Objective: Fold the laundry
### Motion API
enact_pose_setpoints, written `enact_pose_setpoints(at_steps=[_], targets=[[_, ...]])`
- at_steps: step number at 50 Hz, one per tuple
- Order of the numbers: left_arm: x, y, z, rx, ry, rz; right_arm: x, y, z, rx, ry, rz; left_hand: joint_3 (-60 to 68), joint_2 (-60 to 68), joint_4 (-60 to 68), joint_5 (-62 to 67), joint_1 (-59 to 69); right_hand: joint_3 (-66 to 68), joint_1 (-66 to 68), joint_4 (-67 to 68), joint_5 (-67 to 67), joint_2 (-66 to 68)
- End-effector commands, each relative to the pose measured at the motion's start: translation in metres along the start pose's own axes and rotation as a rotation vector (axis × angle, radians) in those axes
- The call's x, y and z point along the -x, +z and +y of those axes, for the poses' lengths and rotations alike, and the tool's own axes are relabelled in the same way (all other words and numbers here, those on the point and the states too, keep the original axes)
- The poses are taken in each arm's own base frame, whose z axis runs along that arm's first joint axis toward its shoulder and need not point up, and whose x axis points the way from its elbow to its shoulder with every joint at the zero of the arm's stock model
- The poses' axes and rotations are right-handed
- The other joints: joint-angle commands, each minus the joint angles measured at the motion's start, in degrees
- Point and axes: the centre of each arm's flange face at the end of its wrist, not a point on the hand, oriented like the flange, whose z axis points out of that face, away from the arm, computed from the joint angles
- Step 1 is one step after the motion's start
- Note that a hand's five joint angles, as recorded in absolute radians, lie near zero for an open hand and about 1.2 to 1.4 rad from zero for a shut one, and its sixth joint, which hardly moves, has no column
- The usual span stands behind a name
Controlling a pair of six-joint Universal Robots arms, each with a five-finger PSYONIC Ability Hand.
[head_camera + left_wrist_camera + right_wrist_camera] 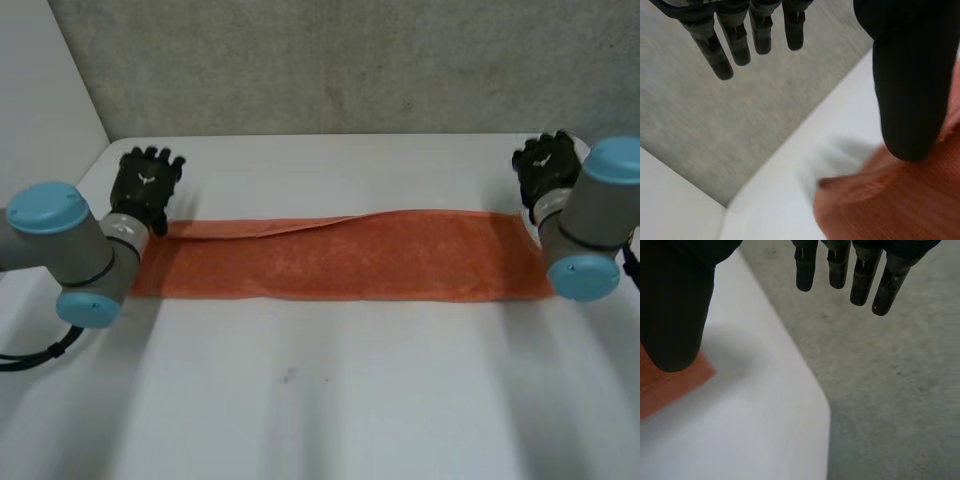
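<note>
Fingers (735, 42) of the left hand (148, 185) and the right hand (548, 165) are straight, slightly spread, holding nothing. Each hand is at one short end of the orange cloth (340, 255), a folded strip lying flat across the white counter (320, 400), likely placed to grasp those ends next.

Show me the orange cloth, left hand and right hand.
orange cloth (340, 258), head view, middle of the strip.
left hand (145, 188), head view, middle of the hand.
right hand (545, 168), head view, middle of the hand.
</note>
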Motion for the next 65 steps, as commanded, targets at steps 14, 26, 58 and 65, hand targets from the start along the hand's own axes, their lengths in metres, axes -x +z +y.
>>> enact_pose_setpoints(at_steps=[14,26,58,65], targets=[[0.026,-0.063,-0.063,-0.013,-0.004,-0.015,-0.050,-0.085,-0.056,-0.036,0.212,-0.141,1.0,1.3,1.1,0.0,0.6,-2.3,-2.3,-3.6,-4.3,-2.7],[-0.003,-0.116,-0.043,0.193,-0.152,0.103,-0.033,-0.113,0.006,0.189,0.267,-0.333,2.2,2.5,2.3,1.2,1.8,17.1,17.1,15.8,15.1,16.7],[-0.014,-0.132,-0.032,0.240,-0.365,0.099,-0.016,-0.068,0.071,0.198,0.244,-0.235,0.2,0.4,0.3,-0.9,-0.2,67.7,67.7,66.4,65.7,67.3],[-0.013,-0.132,-0.032,0.241,-0.365,0.096,-0.079,-0.049,0.092,0.269,0.101,0.058,-0.2,0.1,0.0,-1.2,-0.5,67.7,67.7,66.4,65.7,67.3]])
